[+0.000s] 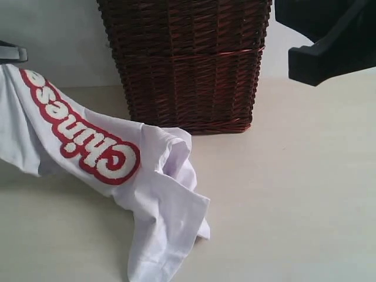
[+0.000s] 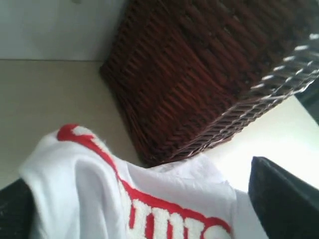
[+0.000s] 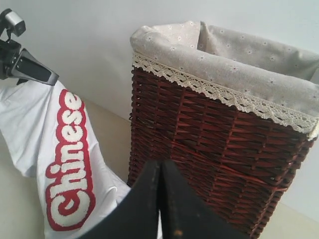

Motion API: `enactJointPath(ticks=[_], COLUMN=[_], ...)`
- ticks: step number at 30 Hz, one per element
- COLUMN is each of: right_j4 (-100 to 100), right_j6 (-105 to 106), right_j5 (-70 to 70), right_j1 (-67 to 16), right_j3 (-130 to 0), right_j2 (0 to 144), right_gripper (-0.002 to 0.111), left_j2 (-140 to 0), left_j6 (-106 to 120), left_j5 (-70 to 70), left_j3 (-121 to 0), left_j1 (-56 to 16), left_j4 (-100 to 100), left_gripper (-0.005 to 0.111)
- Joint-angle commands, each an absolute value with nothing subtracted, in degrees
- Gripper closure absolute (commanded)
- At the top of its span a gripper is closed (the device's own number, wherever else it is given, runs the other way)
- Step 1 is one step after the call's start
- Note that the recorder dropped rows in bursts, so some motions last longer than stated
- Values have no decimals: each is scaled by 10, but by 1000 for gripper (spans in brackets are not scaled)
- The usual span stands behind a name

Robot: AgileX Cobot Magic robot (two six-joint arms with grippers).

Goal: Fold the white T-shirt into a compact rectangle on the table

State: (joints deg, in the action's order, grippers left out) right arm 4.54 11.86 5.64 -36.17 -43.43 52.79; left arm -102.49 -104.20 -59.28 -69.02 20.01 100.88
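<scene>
Exterior view showed the shirt draped from the open left hand, its low end crumpled on the worktop toward the bottom edge, by the basket. The right hand was closed and empty. I think the shirt needed laying flat and smoothing first.

Bright, even light; faint shadow under white cotton T-shirt at eight o'clock; left wrist view blurred, glare on dark brown woven wicker basket at two o'clock.
</scene>
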Motion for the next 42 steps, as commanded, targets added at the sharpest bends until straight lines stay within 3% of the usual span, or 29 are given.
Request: enactJointPath(ticks=[1,5,12,15,24,28,32,35,39,42], right_j4=[45,45,46,46,46,46,46,46,46,46], right_j6=[118,118,117,117,117,117,117,117,117,117], right_j5=[58,63,72,72,72,72,72,72,72,78], right_j1=[-358,-358,-358,-358,-358,-358,-358,-358,-358,-358], right_j3=[-431,-431,-431,-431,-431,-431,-431,-431,-431,-431], right_j2=[528,528,528,528,528,528,528,528,528,528], right_gripper=[108,108,108,108,108,108,108,108,108,108], left_j2=[-1026,-1060,-1093,-1087,-1030,-1026,-1026,-1024,-1034,-1026], left_j6=[-1150,-1174,-1087,-1029,-996,-912,-869,-885,-881,-875], left_j5=[-610,-700,-700,-690,-332,-141,-60,-160,-470,-543], left_j3=[-696,-680,-676,-710,-697,-668,-654,-655,-651,-594], left_j1=[203,165,17,7,107,108,97,97,92,45], left_j4=[999,999,999,999,999,999,999,999,999,999], left_gripper=[15,15,15,15,15,15,15,15,15,20])
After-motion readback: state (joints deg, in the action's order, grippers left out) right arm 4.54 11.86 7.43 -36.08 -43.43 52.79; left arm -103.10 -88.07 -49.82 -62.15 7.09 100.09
